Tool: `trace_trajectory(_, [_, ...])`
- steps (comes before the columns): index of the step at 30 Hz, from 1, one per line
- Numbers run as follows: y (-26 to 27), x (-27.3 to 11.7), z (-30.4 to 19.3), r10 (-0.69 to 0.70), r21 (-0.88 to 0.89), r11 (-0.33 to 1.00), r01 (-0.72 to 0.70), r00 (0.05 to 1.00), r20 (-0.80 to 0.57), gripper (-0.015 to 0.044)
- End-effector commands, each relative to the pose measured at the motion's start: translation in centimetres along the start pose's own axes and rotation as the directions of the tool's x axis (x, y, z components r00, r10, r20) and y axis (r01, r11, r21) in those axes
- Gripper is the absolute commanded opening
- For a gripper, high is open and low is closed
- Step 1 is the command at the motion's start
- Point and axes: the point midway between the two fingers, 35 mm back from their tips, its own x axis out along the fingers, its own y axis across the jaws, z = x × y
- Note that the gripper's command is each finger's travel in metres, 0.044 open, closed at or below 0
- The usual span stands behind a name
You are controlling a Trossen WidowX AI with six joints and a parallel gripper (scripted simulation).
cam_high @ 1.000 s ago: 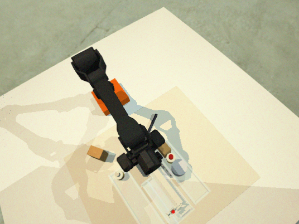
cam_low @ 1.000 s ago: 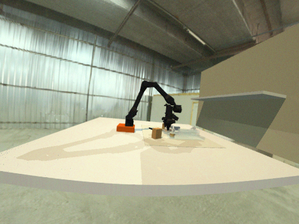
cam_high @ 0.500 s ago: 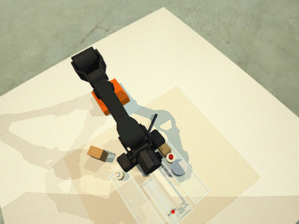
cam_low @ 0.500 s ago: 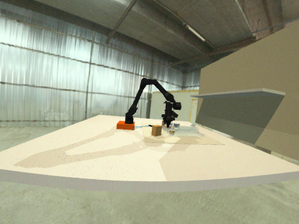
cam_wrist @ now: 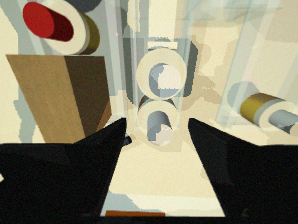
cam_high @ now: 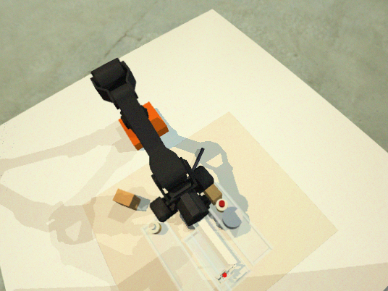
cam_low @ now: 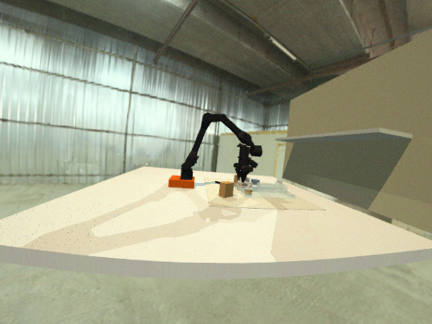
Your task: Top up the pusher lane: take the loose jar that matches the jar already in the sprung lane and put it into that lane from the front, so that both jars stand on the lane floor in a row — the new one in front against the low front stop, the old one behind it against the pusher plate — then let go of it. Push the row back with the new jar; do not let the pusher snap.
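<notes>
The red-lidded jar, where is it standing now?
In the top view the red-lidded jar stands to the right of the hand, between the small wooden block and the grey-lidded jar.

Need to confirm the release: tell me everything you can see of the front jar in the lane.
The front jar is cream with a grey-blue lid and stands upright in the clear lane, seen from above in the wrist view. The matching jar is right behind it, apparently touching. The open gripper straddles it with gaps on both sides; neither finger touches it.
</notes>
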Motion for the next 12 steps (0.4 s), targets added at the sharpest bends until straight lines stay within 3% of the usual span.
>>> trace_trajectory(1, [0.0,-0.3,-0.5,-0.003,0.006,1.0,0.003,1.0,0.001,0.0304])
trace_trajectory(12, [-0.1,-0.4,-4.2,-0.003,0.006,1.0,0.003,1.0,-0.002,0.0304])
